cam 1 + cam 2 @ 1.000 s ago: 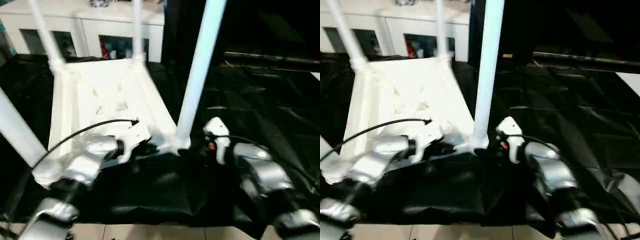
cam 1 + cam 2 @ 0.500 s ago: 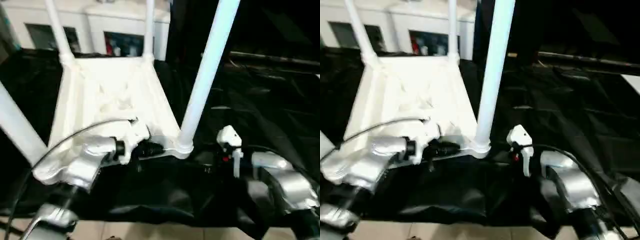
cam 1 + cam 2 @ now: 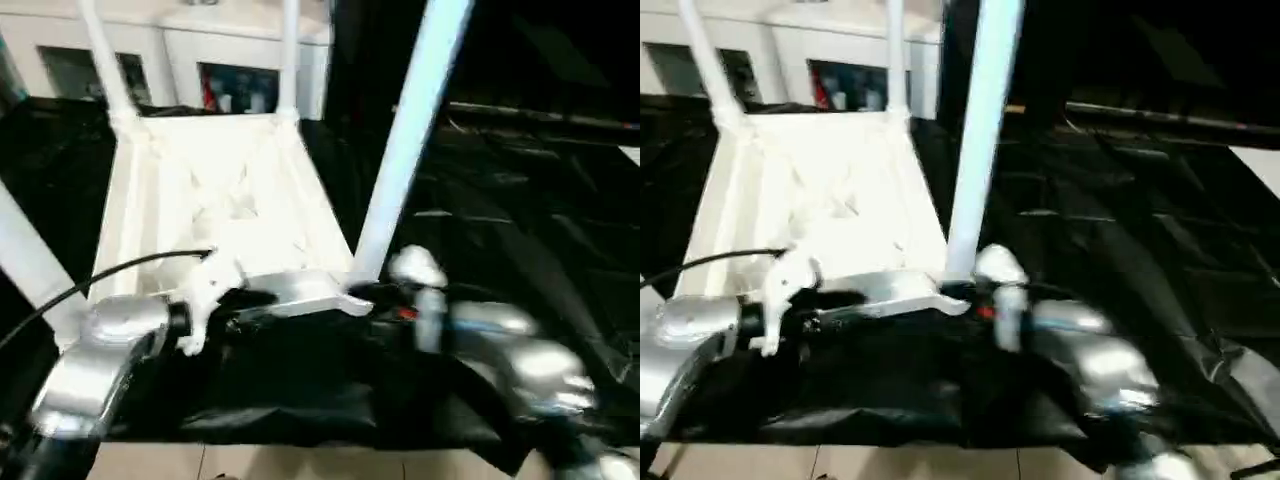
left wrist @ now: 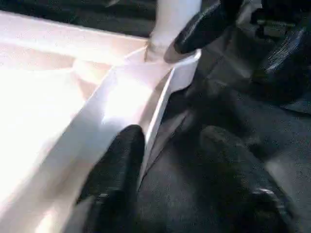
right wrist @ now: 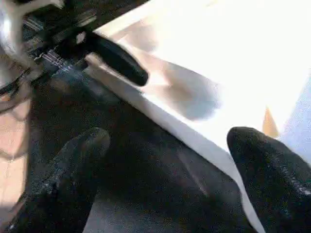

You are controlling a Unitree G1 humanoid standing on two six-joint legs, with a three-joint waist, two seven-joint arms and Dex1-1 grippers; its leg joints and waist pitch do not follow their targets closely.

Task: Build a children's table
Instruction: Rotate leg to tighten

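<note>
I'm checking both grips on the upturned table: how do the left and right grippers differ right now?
The left gripper straddles the table's near rim, one finger inside and one outside; the right gripper has the rim edge between widely parted fingers by the corner leg. Both are open.

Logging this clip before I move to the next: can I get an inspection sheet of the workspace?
Surface: black-covered work table, wrinkled.
Job's things: children's table upside down, legs standing up; near-right leg seated in its corner socket.
Clutter: nothing seen.
Pincers: left pincer straddles the tabletop's near rim, fingers apart; right pincer open at the same rim.
Cables: black cable over the left forearm.
Surroundings: white glass-door cabinet behind.
</note>
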